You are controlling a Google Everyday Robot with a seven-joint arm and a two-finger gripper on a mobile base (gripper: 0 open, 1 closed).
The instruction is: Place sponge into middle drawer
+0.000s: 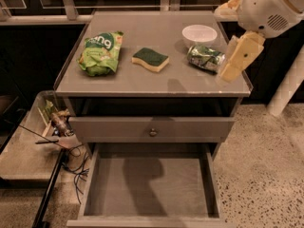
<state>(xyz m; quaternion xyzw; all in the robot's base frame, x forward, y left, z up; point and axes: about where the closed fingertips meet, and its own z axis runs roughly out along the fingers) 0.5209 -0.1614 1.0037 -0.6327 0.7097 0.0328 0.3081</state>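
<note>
Sponge (150,59) lies flat on the cabinet top (142,83), roughly mid-surface, dark green side up, pale yellow foam showing along its near edge. It touches nothing else. To its left, apart from it, a light-green snack bag (99,52) with white lettering, crumpled. To its right, a white bowl (199,34) toward the back and a crushed can (205,58) lying on its side just in front of the bowl. Gripper (240,57) hangs above the right edge of the top, just right of the can, a cream-coloured piece tilted under the arm's white rounded housing (268,6). It is wide open; it carries nothing that I can see and is well apart from the sponge. Below the top, a dark open gap, then a narrow drawer front (118,127) with a small round knob (153,132), closed. Under that, the middle drawer (95,184) stands pulled out toward me, grey floor bare except for a dark shadow. Left of the cabinet, a low shelf (23,160) with loose cables and clutter at its back. Speckled floor (266,165) to the right.
</note>
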